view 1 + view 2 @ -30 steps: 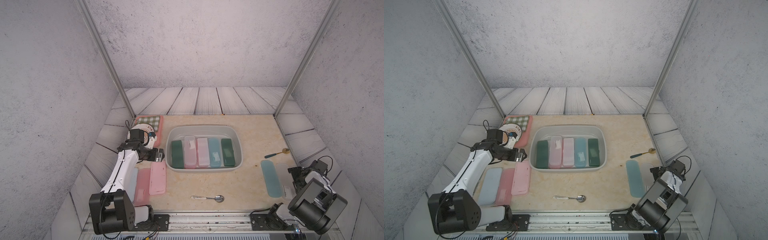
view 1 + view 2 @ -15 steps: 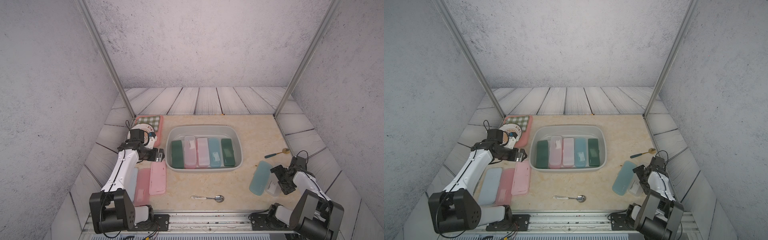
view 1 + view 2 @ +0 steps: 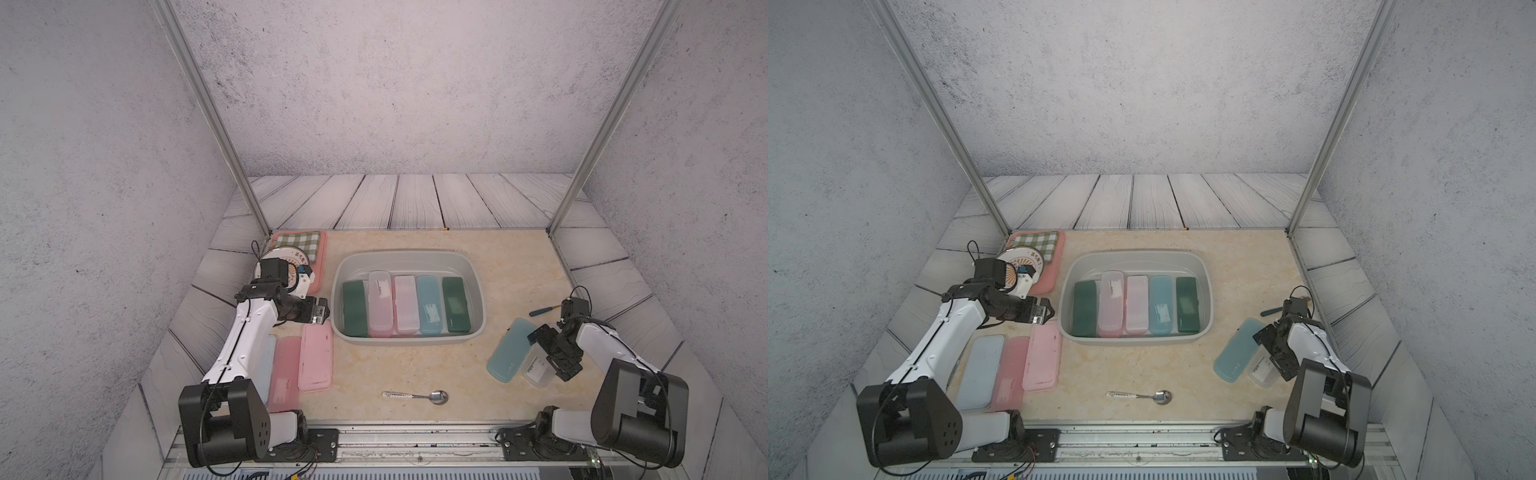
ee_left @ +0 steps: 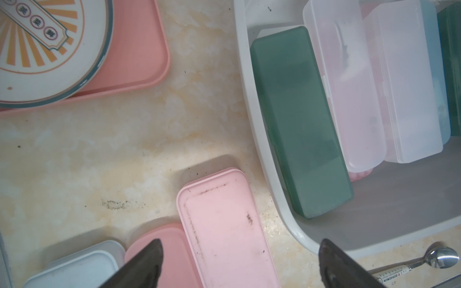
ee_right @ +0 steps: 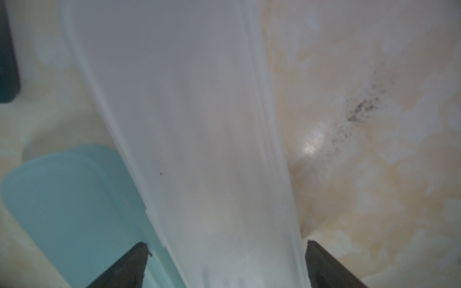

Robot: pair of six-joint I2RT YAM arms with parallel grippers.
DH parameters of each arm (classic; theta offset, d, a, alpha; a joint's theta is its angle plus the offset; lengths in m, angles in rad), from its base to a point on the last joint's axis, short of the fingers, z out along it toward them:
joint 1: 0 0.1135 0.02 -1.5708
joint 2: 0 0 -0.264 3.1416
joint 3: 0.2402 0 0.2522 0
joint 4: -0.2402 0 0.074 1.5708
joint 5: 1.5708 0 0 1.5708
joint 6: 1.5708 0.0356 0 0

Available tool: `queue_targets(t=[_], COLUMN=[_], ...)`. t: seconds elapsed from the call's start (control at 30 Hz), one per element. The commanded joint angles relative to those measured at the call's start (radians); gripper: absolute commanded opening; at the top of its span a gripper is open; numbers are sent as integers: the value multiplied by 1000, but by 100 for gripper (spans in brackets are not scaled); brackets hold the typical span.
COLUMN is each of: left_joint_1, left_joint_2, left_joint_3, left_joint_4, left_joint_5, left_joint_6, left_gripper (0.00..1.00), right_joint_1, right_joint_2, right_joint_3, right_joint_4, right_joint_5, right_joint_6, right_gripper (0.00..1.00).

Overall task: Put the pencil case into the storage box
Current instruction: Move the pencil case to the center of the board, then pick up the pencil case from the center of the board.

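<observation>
The storage box (image 3: 409, 254) (image 3: 1136, 254), a light grey tub, stands mid-table in both top views with several pencil cases side by side in it. At the right, a clear pencil case (image 3: 536, 370) (image 5: 194, 139) lies on the table against a teal pencil case (image 3: 510, 350) (image 5: 74, 199). My right gripper (image 3: 547, 353) (image 5: 225, 249) is low over the clear case, open, one finger on each side of it. My left gripper (image 3: 323, 313) (image 4: 240, 246) hangs open and empty above a light pink case (image 3: 316, 357) (image 4: 224, 224), just left of the box.
A darker pink case (image 3: 1011, 370) and a pale blue one (image 3: 980, 372) lie left of the light pink one. A pink tray (image 3: 319, 266) with checked cloth and a plate sits at the back left. A spoon (image 3: 415, 395) lies at the front, a dark-handled one (image 3: 544, 309) at the right.
My right arm has moved left, staying low, onto the clear case. The teal case has swung from straight to slanted, toward the box. The left arm has stayed put.
</observation>
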State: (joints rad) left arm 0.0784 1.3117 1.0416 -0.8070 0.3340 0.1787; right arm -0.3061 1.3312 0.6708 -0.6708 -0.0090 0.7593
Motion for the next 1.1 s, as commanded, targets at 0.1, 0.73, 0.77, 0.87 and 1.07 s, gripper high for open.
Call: queue_targets(t=[0.1, 0.73, 0.77, 0.87, 1.07], left_joint_1=[11, 24, 26, 30, 33], left_joint_2=[12, 16, 15, 14, -4], left_joint_3=[23, 24, 23, 20, 32], left_joint_4=[-27, -30, -30, -27, -60], left_joint_5=[17, 31, 31, 30, 152], left_joint_6=[19, 21, 22, 20, 56], left_gripper=[97, 97, 97, 97, 97], right_joint_1=[7, 9, 10, 13, 85], right_joint_2=[46, 11, -19, -163, -400], right_joint_3=[-23, -29, -26, -12, 100], right_joint_4=[-143, -154, -163, -211, -358], right_joint_5=[99, 85, 96, 119, 121], right_joint_6=[25, 49, 48, 48, 32], right_gripper=[94, 80, 79, 76, 73])
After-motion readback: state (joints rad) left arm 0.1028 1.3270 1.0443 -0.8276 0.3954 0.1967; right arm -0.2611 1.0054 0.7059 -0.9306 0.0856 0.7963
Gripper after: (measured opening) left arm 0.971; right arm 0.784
